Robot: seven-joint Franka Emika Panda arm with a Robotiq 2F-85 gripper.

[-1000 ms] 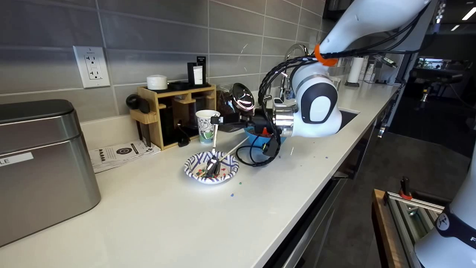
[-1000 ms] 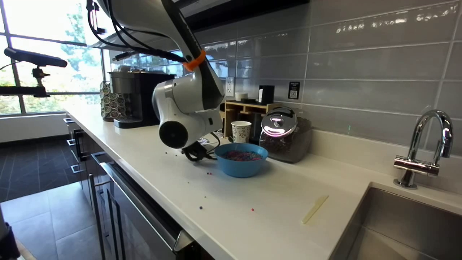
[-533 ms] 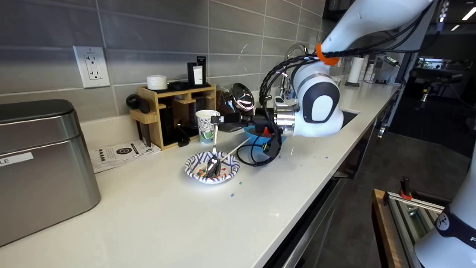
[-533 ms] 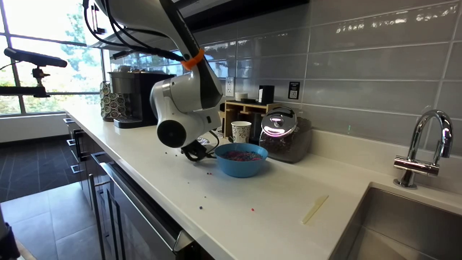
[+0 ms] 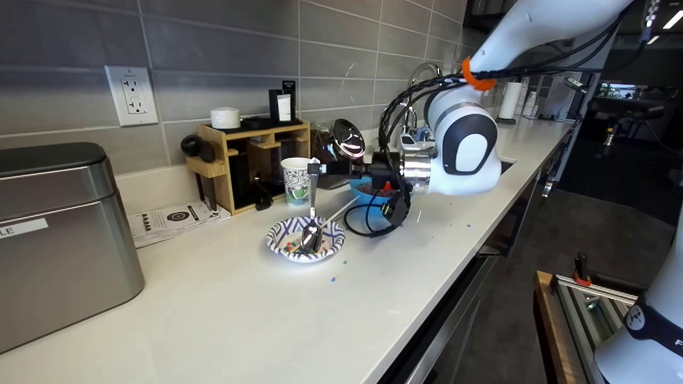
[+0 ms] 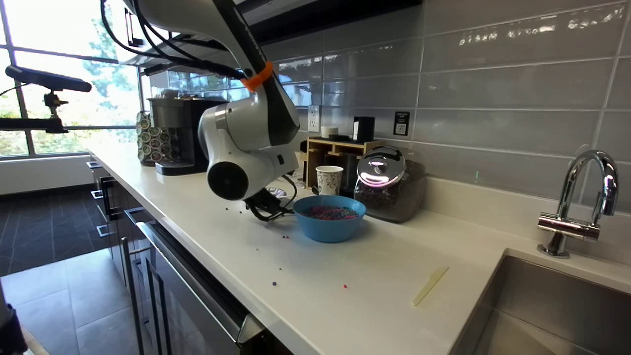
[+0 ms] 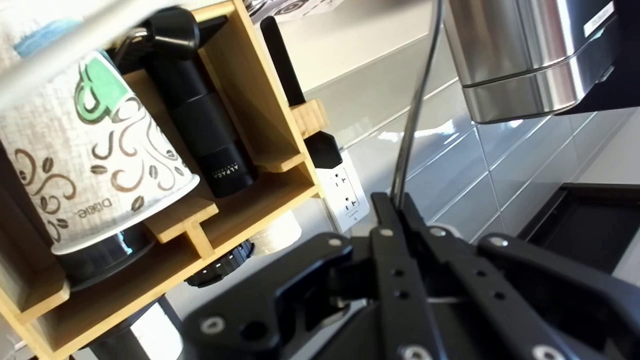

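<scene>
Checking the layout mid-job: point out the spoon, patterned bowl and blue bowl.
Spoon point(image 5: 314, 193), in an exterior view: its handle.
Patterned bowl point(image 5: 290, 228), in an exterior view: inner wall.
Blue bowl point(image 6: 329, 230), in an exterior view: outer wall.

Gripper point(image 7: 395, 200) pinching a slim metal handle point(image 7: 416, 100) between its tips
A Dixie paper cup point(image 7: 107, 155), crossed by a blurred pale bar point(image 7: 85, 45), partly hides a wooden organizer point(image 7: 250, 100) holding a black cylinder point(image 7: 200, 120) lettered ALPACA; a white double outlet point(image 7: 345, 192) is set in gray wall tiles point(image 7: 457, 172), a stainless-steel bin point(image 7: 515, 55) before them.
</scene>
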